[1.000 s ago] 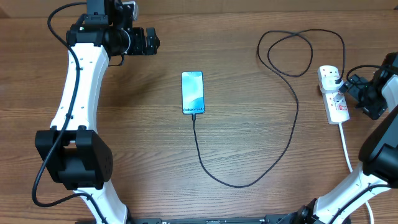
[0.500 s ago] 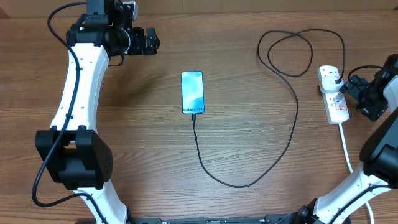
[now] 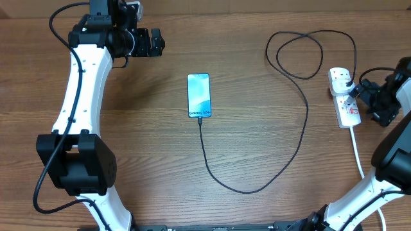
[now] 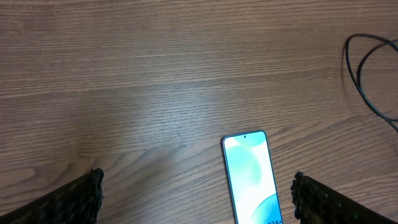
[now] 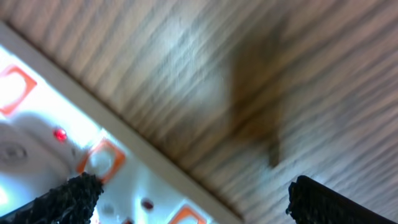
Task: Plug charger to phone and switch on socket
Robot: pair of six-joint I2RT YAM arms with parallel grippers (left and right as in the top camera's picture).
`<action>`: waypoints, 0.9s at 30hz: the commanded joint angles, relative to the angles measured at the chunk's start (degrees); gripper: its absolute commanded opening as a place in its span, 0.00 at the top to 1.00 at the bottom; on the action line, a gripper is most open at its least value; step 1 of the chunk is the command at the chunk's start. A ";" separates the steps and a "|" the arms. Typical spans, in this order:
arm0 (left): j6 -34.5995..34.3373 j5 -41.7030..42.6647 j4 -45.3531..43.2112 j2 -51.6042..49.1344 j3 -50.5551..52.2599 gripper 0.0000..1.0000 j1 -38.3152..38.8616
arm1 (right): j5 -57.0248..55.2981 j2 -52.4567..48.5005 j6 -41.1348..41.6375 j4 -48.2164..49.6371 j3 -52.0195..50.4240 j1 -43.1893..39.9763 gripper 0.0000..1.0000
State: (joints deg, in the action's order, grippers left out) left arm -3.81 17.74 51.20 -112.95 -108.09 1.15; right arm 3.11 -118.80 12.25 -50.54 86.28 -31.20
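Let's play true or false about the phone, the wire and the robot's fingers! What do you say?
The phone has a lit screen. True.
The charger has a white wire. False: it is black.
The left fingers hold the phone. False: they are open, away from it.
The socket lies near the right fingers. True.
The charger reaches the phone. True.

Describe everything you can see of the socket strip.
The socket is a long white plastic power strip with red-orange marks, lying flat at the right side of the wooden table. The white plug of the charger sits in its far outlet; a thick white cord leaves its near end. A small red light glows on it. The open right gripper hovers beside it.
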 commanded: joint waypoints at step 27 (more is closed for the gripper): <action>1.51 -0.35 -0.09 -0.31 0.13 0.01 0.37 | 3.61 51.47 15.06 -25.49 -2.10 19.34 0.00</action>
State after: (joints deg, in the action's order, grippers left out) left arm -3.81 17.72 51.20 -112.95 -108.09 1.15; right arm 6.17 -73.36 21.28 -76.03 86.04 -17.10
